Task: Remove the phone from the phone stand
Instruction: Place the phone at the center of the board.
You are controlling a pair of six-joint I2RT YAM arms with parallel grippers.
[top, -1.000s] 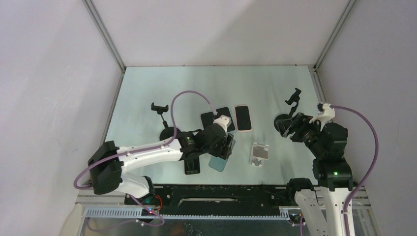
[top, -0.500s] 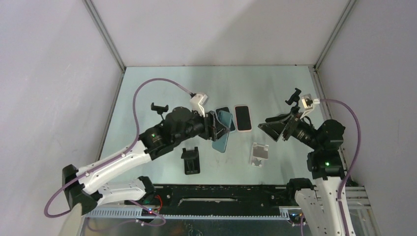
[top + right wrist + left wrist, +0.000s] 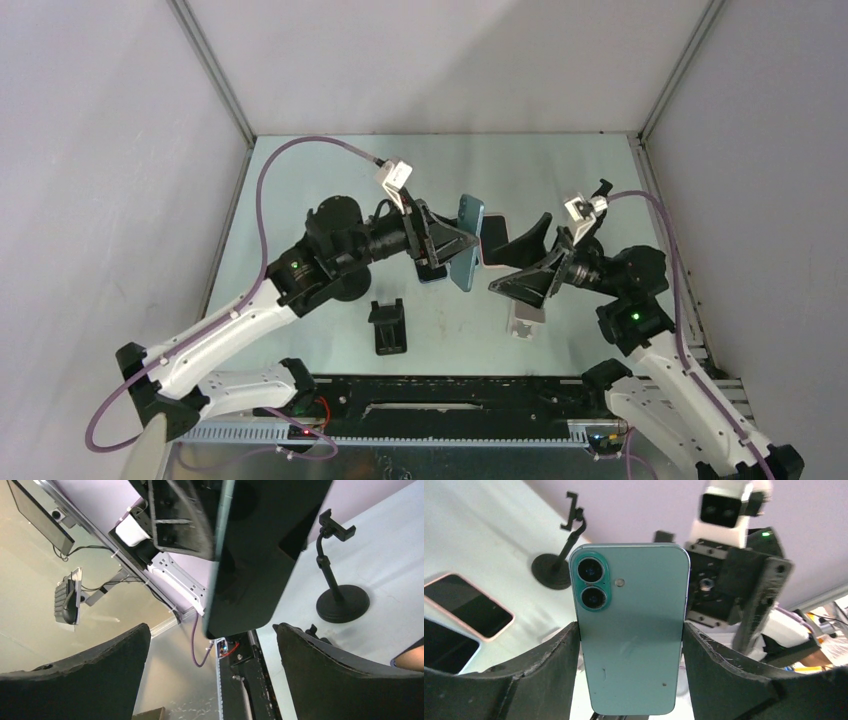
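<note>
Pinching the phone (image 3: 631, 630) aloft, clear of the stand (image 3: 387, 326), the left jaws should next ease it between the spread right jaws or onto the worktop (image 3: 440, 165).

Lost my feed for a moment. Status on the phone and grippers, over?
Left gripper shut on teal phone, held in the air. Right gripper open, close to its screen side, not touching. Nothing between them.

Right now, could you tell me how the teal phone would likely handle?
The phone looks rigid, so probably won't flex. Its smooth back may slip, since the left gripper pinches only its edges. Dropped, its screen might crack.
</note>
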